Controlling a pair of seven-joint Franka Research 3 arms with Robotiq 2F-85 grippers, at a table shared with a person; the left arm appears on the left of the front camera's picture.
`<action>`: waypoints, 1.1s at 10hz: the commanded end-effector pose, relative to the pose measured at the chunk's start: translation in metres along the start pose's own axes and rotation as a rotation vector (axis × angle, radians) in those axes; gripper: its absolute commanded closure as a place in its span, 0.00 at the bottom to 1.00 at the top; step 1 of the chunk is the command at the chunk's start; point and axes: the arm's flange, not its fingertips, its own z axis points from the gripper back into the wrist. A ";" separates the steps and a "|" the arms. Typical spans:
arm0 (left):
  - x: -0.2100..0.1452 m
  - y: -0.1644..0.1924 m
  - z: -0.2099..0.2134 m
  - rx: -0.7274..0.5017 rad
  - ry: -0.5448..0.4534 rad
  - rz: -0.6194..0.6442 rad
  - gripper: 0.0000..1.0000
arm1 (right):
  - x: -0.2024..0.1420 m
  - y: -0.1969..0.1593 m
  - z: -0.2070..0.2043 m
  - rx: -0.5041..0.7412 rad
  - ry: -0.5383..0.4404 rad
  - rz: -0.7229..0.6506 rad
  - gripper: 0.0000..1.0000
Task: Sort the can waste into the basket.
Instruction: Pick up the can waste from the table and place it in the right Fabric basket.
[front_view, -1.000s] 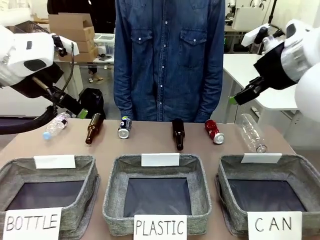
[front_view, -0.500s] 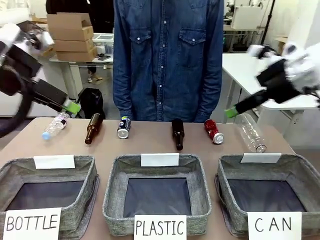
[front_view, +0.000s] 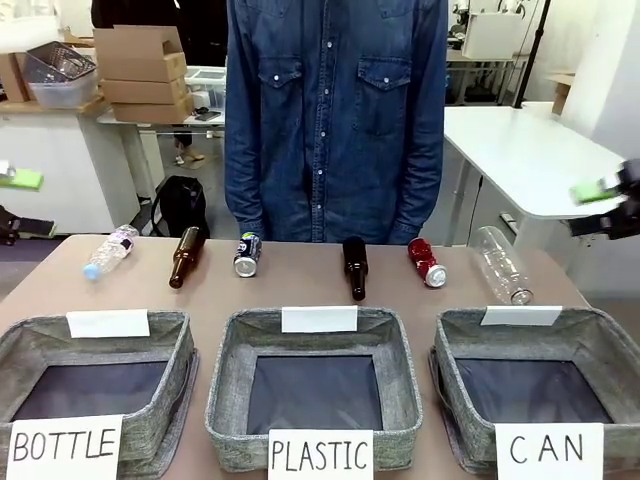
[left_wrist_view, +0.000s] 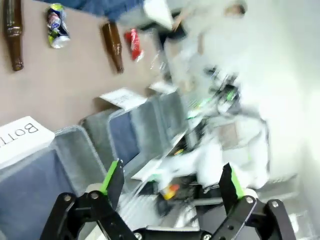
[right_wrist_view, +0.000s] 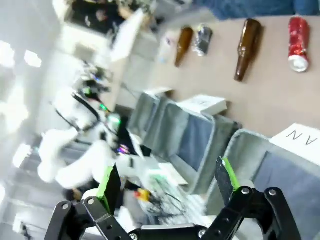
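Both arms have swung out wide, my left gripper (left_wrist_view: 171, 174) and right gripper (right_wrist_view: 167, 172) with fingers spread and empty, so the red can (front_view: 427, 263) and black-and-silver can (front_view: 248, 254) lie unsorted on the surface (front_view: 300, 290) beyond the CAN basket (front_view: 600, 322), red nearer it.

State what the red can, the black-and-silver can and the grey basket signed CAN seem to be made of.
Shiny red drink can: likely thin metal, glossy, with a bare silver end. Black-and-silver printed drink can: probably metal too, going by its silvery sheen. Grey rectangular basket signed CAN: looks like felt-like fabric, matte and mottled, with soft rounded rims.
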 end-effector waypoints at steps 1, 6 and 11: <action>0.007 0.009 -0.019 -0.068 -0.072 0.069 0.00 | 0.000 -0.007 0.006 0.044 -0.195 -0.205 0.00; 0.012 0.018 -0.016 -0.125 -0.090 0.088 0.00 | 0.014 -0.023 0.022 -0.037 -0.236 -0.248 0.00; 0.012 0.018 -0.016 -0.125 -0.090 0.088 0.00 | 0.014 -0.023 0.022 -0.037 -0.236 -0.248 0.00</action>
